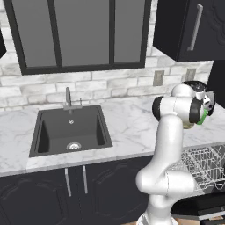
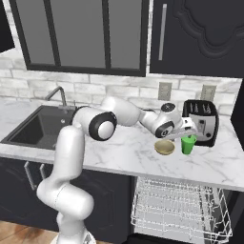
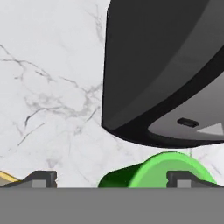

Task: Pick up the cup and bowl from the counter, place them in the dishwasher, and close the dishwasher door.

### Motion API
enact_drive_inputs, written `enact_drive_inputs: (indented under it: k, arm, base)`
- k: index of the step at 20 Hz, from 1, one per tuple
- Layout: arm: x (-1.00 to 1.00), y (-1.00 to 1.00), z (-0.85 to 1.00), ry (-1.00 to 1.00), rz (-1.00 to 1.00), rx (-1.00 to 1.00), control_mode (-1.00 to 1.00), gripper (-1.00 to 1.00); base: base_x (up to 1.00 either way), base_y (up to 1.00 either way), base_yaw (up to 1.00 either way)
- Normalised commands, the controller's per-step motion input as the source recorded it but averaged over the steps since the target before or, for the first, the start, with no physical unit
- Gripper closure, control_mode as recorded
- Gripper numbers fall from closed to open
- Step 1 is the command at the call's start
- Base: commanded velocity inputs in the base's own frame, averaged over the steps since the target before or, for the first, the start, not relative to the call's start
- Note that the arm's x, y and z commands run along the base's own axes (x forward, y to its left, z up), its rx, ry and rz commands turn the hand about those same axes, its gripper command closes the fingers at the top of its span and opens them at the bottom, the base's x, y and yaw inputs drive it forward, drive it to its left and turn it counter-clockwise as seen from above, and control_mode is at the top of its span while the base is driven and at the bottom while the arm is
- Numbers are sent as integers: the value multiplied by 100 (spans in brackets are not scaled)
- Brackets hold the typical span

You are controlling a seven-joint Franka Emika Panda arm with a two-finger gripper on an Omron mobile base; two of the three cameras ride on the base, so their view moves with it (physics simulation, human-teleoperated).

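One cup (image 2: 188, 144), one bowl (image 2: 165, 147) — one toaster (image 2: 201, 122)

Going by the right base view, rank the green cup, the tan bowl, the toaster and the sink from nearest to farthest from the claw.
1. Green cup, right at the open claw.
2. Tan bowl and toaster: too close to call; the bowl sits beside the cup toward the sink, the toaster behind it.
3. Sink, far along the counter.

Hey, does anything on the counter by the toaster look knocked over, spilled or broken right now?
Nothing stands out. The green cup and the tan bowl both sit upright on the counter in front of the toaster, with no spill visible. The end effector is open just above the cup.
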Motion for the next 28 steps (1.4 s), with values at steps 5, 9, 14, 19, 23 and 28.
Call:
enact_drive_inputs:
  k: [5,9,14,19,23,28]
  arm:
    - [40,-21,-22,0,0,0,-100,-100]
    - [38,-14,-20,0,0,0,-100,-100]
    - [33,0,-20,0,0,0,-100,100]
    - [2,0,-16,0,0,1,-100,100]
    - [0,0,-12,0,0,3,-100,100]
    - [-4,0,-3,-1,0,4,-100,100]
  base:
    - [0,0,0]
    - [0,0,0]
    - [0,0,0]
    - [0,0,0]
    - [0,0,0]
    - [0,0,0]
